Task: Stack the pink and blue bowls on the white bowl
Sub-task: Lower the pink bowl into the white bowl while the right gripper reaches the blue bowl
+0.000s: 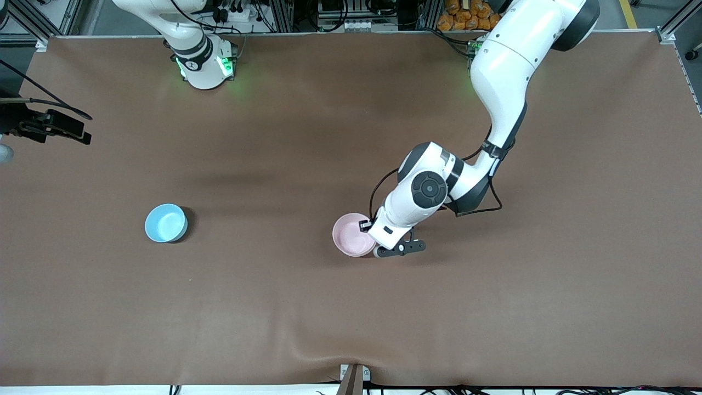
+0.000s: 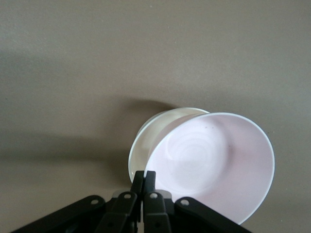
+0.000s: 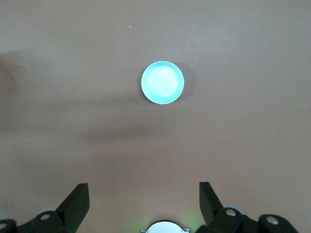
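Just right of centre in the front view, the left tool is clamped on the rim of the pink bowl, holding it tilted over the white bowl, probably so it can slide in and nest. The blue bowl sits alone on the tabletop at middle left. The waiting right tool, fingers apart, hangs over bare brown surface.
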`<state>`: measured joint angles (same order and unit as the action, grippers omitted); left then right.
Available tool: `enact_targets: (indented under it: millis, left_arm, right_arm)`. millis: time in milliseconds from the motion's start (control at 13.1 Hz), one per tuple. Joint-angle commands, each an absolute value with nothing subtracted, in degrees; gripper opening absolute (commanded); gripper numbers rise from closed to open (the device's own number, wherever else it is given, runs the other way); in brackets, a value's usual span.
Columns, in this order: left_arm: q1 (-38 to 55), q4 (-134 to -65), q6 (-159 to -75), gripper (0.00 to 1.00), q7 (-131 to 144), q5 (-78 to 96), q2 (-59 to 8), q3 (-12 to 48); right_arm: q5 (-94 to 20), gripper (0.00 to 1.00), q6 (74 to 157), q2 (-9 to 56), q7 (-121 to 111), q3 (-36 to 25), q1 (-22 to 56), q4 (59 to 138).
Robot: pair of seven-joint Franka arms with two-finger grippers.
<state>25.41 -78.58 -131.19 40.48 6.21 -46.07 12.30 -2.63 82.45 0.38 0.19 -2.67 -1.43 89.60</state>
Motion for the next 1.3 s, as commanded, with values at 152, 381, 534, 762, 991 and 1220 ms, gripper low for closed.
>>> enact_targets:
  millis: [152, 381, 534, 762, 991, 1220]
  left_arm:
    - [25.8, -77.3, -131.0, 0.0, 40.0, 6.2, -47.1, 11.9]
    - [25.8, -77.3, -131.2, 0.0, 39.8, 6.3, -47.8, 11.9]
    - [25.7, -77.3, -131.2, 0.0, 39.7, 6.2, -47.9, 11.9]
    - [25.8, -77.3, -131.3, 0.0, 39.7, 6.2, -48.3, 11.9]
    - [25.8, -77.3, -132.7, 0.0, 39.7, 6.2, -49.1, 11.9]
    - [25.7, -77.3, -132.8, 0.06, 39.7, 6.2, -49.2, 11.9]
  right_arm:
    - [-2.3, 1.0, 81.9, 5.4, -0.3, -2.6, -1.9, 87.8]
    - [-1.5, 1.0, 82.0, 8.2, -0.5, -2.5, -1.2, 87.5]
    - [-1.9, 1.0, 82.1, 10.3, -0.2, -2.5, -1.4, 87.5]
    - [-1.4, 1.0, 86.4, 15.3, -0.7, -2.6, -4.3, 87.4]
    - [-1.5, 1.0, 92.8, 18.8, -5.1, -2.6, -6.2, 88.9]
    - [-1.6, 1.0, 95.1, 22.0, -5.1, -2.6, -6.6, 90.6]
